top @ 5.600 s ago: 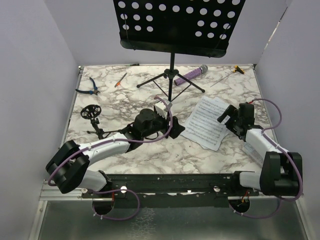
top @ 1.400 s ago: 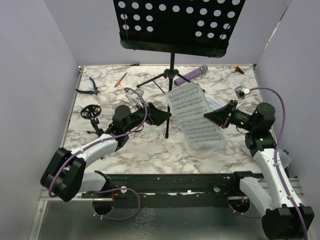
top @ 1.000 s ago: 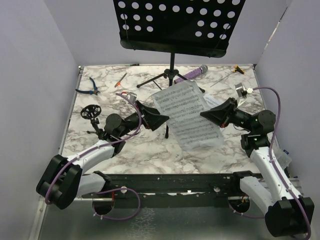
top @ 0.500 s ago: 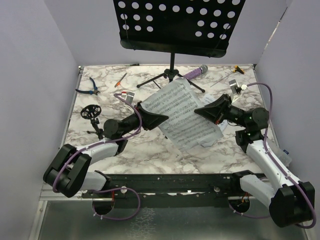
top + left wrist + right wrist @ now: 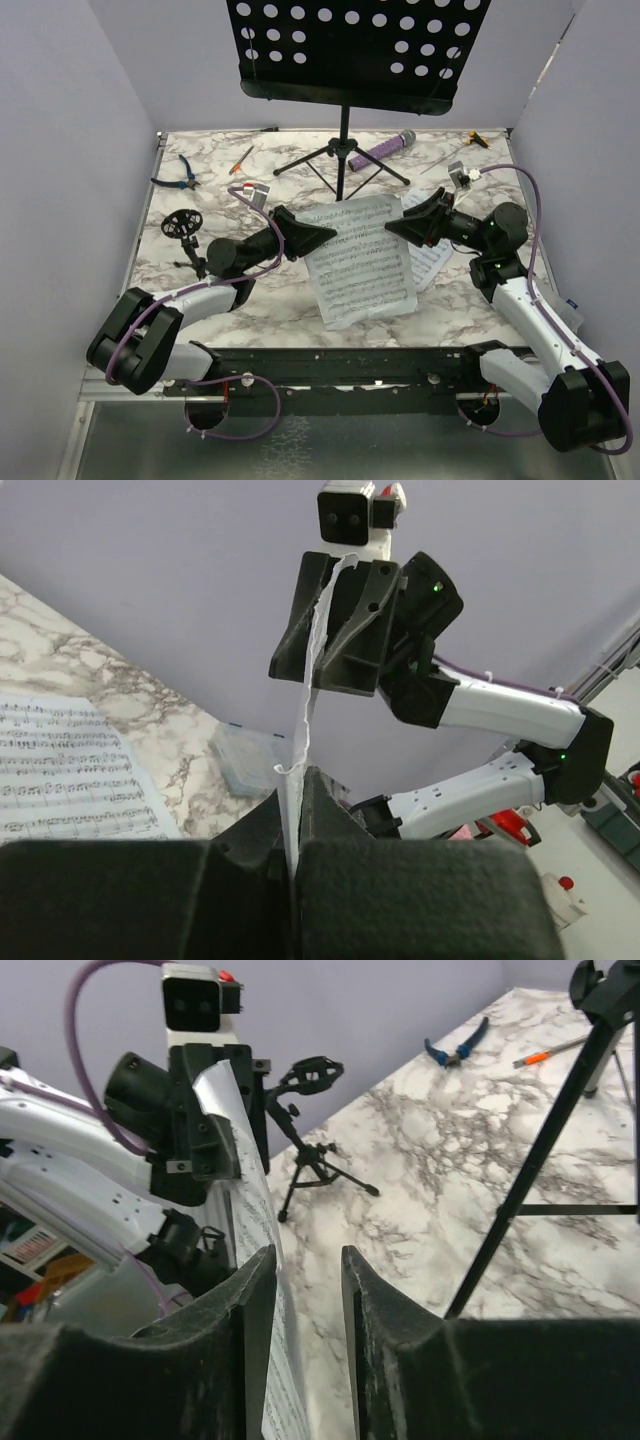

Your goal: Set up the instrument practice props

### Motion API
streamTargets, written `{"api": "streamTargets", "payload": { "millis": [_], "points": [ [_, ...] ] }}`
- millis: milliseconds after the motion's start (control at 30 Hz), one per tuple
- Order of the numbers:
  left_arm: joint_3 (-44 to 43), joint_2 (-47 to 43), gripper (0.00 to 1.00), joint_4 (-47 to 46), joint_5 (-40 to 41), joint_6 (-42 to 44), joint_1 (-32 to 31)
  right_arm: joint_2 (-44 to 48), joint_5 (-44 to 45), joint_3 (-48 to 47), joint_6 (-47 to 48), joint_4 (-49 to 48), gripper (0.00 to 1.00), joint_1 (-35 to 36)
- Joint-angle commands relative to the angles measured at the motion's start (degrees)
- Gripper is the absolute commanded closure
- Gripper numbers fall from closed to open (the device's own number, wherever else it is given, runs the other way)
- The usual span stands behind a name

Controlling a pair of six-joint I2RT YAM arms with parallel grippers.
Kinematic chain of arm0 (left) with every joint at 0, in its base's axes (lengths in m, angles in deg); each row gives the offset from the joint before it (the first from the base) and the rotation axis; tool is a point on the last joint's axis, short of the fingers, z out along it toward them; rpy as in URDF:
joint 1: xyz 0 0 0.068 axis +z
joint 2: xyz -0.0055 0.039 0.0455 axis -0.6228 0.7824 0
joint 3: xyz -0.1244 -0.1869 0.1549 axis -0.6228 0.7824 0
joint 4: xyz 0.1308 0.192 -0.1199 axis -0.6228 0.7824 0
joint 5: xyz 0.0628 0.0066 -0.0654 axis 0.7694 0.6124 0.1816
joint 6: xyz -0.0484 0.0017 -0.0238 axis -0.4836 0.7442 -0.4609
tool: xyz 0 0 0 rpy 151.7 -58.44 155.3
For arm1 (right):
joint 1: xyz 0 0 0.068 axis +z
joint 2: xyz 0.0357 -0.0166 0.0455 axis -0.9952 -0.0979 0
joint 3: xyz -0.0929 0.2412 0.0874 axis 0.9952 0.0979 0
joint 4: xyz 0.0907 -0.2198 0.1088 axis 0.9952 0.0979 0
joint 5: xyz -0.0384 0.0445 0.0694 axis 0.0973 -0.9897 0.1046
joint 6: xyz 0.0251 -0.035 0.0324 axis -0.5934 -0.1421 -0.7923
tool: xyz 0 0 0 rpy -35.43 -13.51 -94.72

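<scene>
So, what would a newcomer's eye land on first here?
A music page held up in mid-air at centre: left jaws shut on one edge, right jaws parted around the other. Behind it, the tall black perforated stand fills the top of the overhead view.

light: bright, even | shadows: soft | wrist views: near fingers [image 5: 150, 900] blurred

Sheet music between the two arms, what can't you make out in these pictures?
Music stand: desk top cut off by the top view's upper edge.
Second page: on the table, mostly covered by the held sheet in the top view.
Right gripper: its wrist view leaves unclear whether the parted jaws touch the sheet.
Printed notes: too small to read.
</scene>
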Motion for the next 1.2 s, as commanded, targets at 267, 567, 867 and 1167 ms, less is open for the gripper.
{"api": "streamTargets", "payload": {
  "millis": [267, 567, 867, 1167],
  "points": [
    [-5.60, -8.56, 1.00, 21.65, -4.04, 14.39, 0.57, -0.85, -2.40, -6.59, 18.20, 22.46, 0.25, 0.42],
    [-11.15, -14.08, 1.00, 35.23, -2.26, 19.76, 0.58, -0.47, -4.41, -3.86, 17.20, 18.73, 0.18, 3.14],
    [-14.53, -12.98, 1.00, 37.12, -5.44, 19.22, 0.58, -2.93, -4.44, -4.01, 15.64, 13.16, 0.34, 10.32],
    [-15.51, -12.63, 1.00, 39.36, -4.11, 20.61, 0.58, -2.32, -3.38, -5.42, 17.38, 16.07, 0.96, 10.60]
  ]
}}
